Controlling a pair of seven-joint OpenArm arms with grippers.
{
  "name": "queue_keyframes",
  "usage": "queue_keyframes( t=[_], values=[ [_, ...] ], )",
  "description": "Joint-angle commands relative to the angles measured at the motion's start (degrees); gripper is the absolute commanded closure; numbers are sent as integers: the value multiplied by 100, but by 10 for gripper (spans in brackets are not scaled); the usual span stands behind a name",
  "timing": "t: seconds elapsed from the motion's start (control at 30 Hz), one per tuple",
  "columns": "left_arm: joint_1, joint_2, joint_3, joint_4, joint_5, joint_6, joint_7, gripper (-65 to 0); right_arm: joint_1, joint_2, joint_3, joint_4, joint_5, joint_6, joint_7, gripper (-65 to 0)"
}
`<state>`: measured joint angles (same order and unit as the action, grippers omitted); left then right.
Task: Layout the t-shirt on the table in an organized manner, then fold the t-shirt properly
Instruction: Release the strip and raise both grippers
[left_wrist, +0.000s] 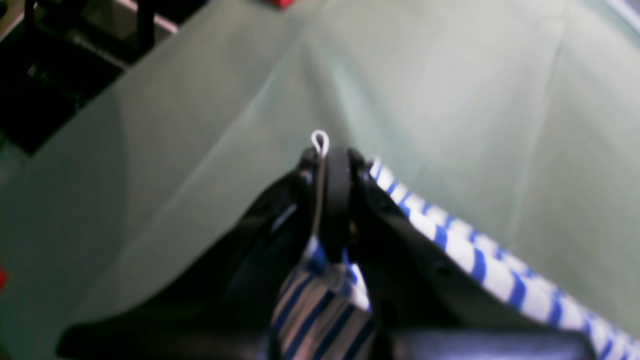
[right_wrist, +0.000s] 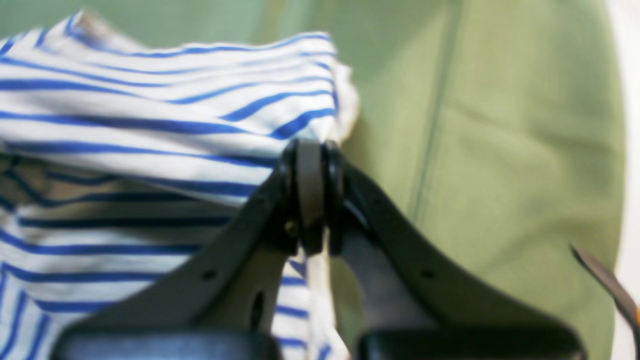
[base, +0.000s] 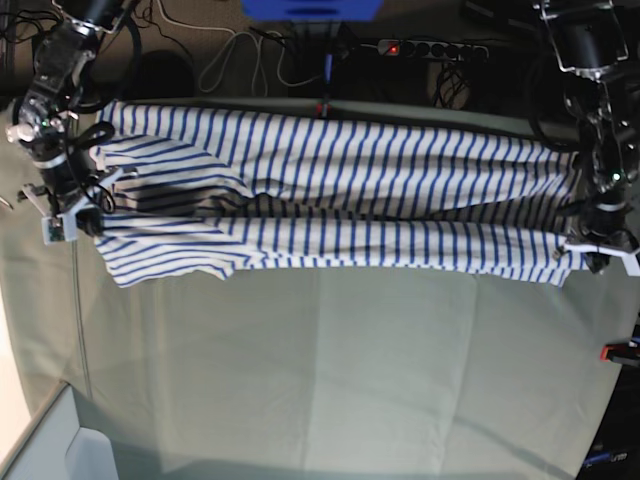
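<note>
t-shirt (base: 340, 190): soft striped cloth, matt | table (base: 350, 370): creased cloth cover, matt | gripper fingers (right_wrist: 400, 235): smooth blk plastic, semi-gloss

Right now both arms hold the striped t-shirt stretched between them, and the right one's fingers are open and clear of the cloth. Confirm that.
Not quite. The right wrist view shows the right fingers shut on the t-shirt, pinching its edge. The rest stands: both arms hold it stretched across the table, the left fingers clamped on it too.
</note>
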<state>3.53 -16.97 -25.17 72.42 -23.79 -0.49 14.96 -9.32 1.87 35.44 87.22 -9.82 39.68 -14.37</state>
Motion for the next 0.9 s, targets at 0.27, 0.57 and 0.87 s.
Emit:
queue_keyframes(
  t=[0.27, 0.57, 0.87],
  values=[
    [548, -145, -37, 32, -333, 10, -164, 0, -558, -112, 232, 82, 55, 32, 105, 0],
    [821, -153, -37, 15, -500, 10, -164, 0, -883, -341, 117, -190, 55, 32, 457, 0],
    [891, -320, -46, -38, -553, 10, -164, 0, -857, -323, 161, -225, 46, 32, 457, 0]
  ],
)
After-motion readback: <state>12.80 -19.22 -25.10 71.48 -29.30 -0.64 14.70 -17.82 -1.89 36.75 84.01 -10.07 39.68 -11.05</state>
